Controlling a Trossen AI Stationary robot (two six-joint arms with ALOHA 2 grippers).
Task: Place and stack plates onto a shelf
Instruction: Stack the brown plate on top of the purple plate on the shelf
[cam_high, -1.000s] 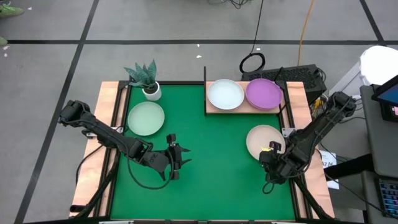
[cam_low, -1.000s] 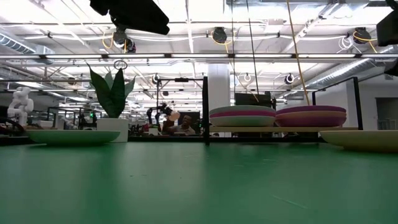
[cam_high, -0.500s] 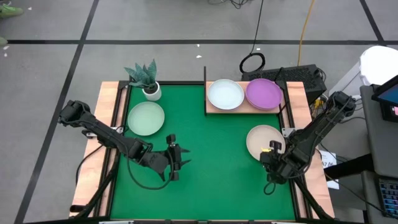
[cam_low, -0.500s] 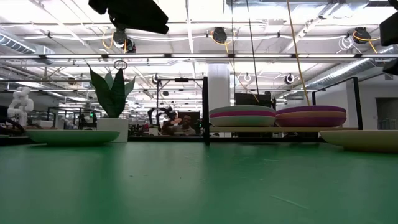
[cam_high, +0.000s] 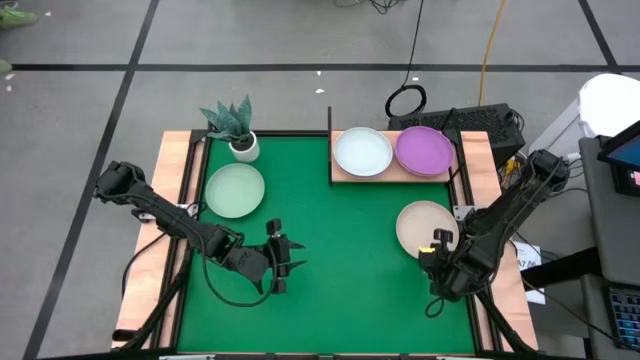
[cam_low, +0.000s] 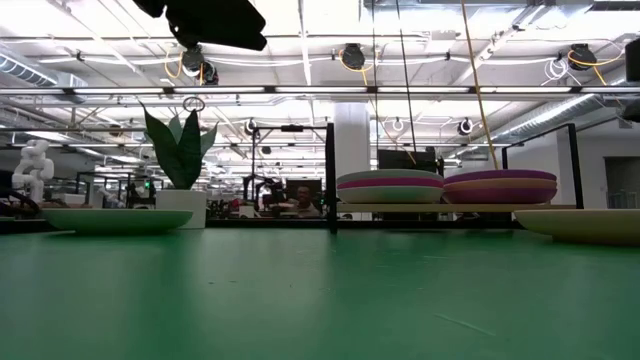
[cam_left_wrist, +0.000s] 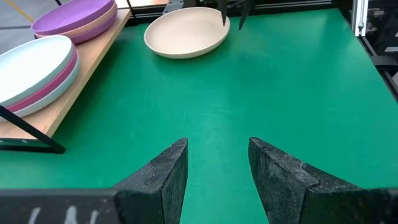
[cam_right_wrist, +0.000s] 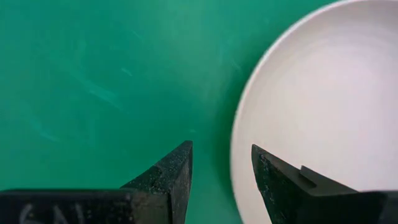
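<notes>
Your right gripper (cam_right_wrist: 221, 168) hangs with its fingers spread and empty over the near edge of the beige plate (cam_high: 424, 226), one finger above the rim and the other above the green mat (cam_high: 330, 260). That plate is round, shallow and matte, and it lies alone on the mat near the surface's right side.

Your left gripper (cam_high: 283, 257) is parted too, holding nothing, high over the bare mat toward the front middle and pointing across at the beige plate.

A pale mint plate (cam_high: 235, 190) sits on the mat at the left, just in front of the small potted plant (cam_high: 236, 125).

The wooden shelf (cam_high: 345, 176) at the back right carries two stacks side by side. The left stack (cam_left_wrist: 37, 71) has a pale plate on top with a pink one beneath; the right stack (cam_left_wrist: 78, 18) has a purple plate over a salmon-toned one.

Both arms reach in from the outer edges, elbows bent, wrists tipped inward.
</notes>
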